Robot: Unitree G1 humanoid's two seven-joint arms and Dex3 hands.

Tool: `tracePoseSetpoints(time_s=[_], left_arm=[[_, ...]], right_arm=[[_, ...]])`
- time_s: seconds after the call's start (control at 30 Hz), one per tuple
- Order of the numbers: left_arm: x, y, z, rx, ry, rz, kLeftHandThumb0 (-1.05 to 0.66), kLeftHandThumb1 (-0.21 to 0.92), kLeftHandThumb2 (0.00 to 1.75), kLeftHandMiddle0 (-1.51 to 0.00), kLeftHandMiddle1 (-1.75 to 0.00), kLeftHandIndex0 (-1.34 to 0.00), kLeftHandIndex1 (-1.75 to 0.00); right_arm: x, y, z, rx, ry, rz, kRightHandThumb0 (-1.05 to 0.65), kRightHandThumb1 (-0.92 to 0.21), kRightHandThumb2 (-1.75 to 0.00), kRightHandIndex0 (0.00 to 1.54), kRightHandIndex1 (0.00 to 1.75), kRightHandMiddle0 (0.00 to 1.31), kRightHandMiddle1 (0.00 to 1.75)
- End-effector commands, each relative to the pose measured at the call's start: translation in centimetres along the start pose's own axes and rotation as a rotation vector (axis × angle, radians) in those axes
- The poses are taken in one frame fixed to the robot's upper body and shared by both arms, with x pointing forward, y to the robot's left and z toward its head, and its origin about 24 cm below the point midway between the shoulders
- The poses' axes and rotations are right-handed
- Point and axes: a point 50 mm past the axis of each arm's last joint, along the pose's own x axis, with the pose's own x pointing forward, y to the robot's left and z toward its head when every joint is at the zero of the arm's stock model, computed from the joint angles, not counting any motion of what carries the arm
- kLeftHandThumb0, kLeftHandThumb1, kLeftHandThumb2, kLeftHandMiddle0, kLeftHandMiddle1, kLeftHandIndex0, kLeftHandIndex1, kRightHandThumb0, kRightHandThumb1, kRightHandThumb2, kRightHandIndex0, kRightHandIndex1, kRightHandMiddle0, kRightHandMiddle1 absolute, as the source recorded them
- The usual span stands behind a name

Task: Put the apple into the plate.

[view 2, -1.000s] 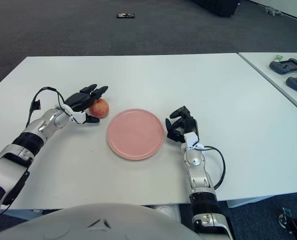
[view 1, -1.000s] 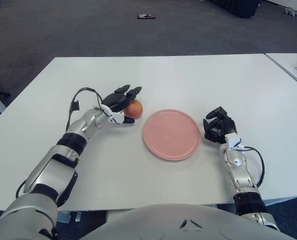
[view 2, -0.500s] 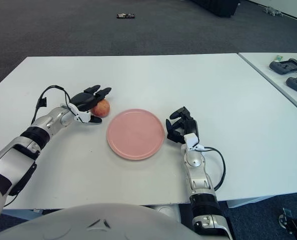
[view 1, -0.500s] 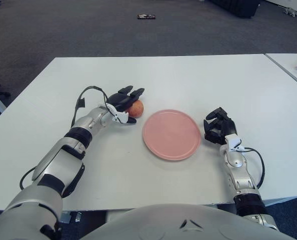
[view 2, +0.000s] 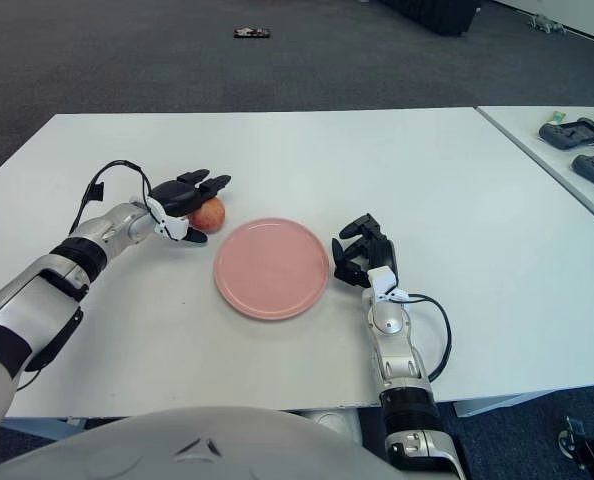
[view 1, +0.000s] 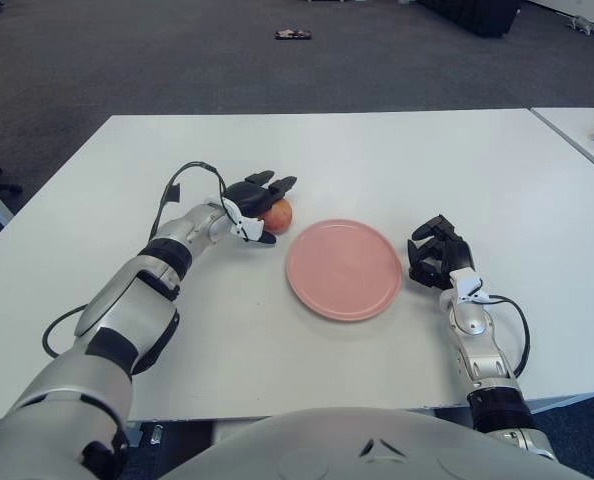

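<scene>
Left eye view: apple (view 1: 276,213) sits on the white worktop (view 1: 377,160), just left of the plate (view 1: 343,268), close to its rim but not on it. Left hand (view 1: 255,199) is draped over the apple from the robot's left, dark fingers (view 1: 277,185) extended across its top and far side, a lower finger lying on the worktop at the apple's near side. Fingers look loosely cupped round the fruit rather than clamped; can't tell if they actually grip it, and the apple looks to be resting on the worktop. Left forearm runs flat along the worktop, with a black cable looped above the wrist

Plate is pink, round, flat on the worktop near centre, nothing in it

Right hand (view 1: 435,253) is parked just right of the plate, near its rim, fingers curled into a loose fist and holding nothing. Right forearm lies on the worktop pointing back toward the body, cable looped beside it

Right eye view: same layout, apple (view 2: 207,213) half hidden under the left hand (view 2: 188,193), plate (view 2: 271,268) between the two hands. A second table at far right carries dark devices (view 2: 575,131). A small dark object (view 2: 251,32) lies on the grey floor beyond the worktop
</scene>
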Motion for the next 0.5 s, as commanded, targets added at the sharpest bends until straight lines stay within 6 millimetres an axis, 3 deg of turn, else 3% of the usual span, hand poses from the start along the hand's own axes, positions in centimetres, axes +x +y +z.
tracePoseSetpoints(time_s=[0.0, 0.17, 0.27, 0.37, 0.47], left_arm=[[-0.15, -2.81, 0.35, 0.017, 0.004, -0.148, -1.03, 0.67, 0.69, 0.0, 0.0, 0.0, 0.0], [-0.06, -2.97, 0.33, 0.021, 0.014, -0.173, -1.0, 0.68, 0.7, 0.0, 0.0, 0.0, 0.0], [0.0, -3.04, 0.26, 0.024, 0.027, -0.197, -0.96, 0.64, 0.74, -0.01, -0.01, 0.0, -0.11], [0.03, -3.07, 0.17, 0.028, 0.039, -0.211, -0.92, 0.56, 0.8, -0.01, -0.5, 0.0, -0.66], [0.01, -3.09, 0.12, 0.031, 0.039, -0.217, -0.9, 0.5, 0.85, 0.0, -0.86, 0.0, -1.0]], right_arm=[[-0.99, 0.0, -2.09, -0.027, 0.113, 0.024, -0.42, -0.52, -1.07, 0.71, 1.64, 0.45, 1.75], [-0.97, -0.01, -2.06, -0.024, 0.111, 0.022, -0.41, -0.52, -1.07, 0.7, 1.63, 0.45, 1.75], [-0.96, -0.03, -2.07, -0.026, 0.116, 0.02, -0.41, -0.52, -1.07, 0.69, 1.62, 0.45, 1.75], [-0.96, -0.05, -2.07, -0.028, 0.117, 0.018, -0.41, -0.52, -1.07, 0.68, 1.62, 0.45, 1.75], [-0.96, -0.06, -2.05, -0.028, 0.113, 0.017, -0.41, -0.52, -1.07, 0.68, 1.62, 0.45, 1.75]])
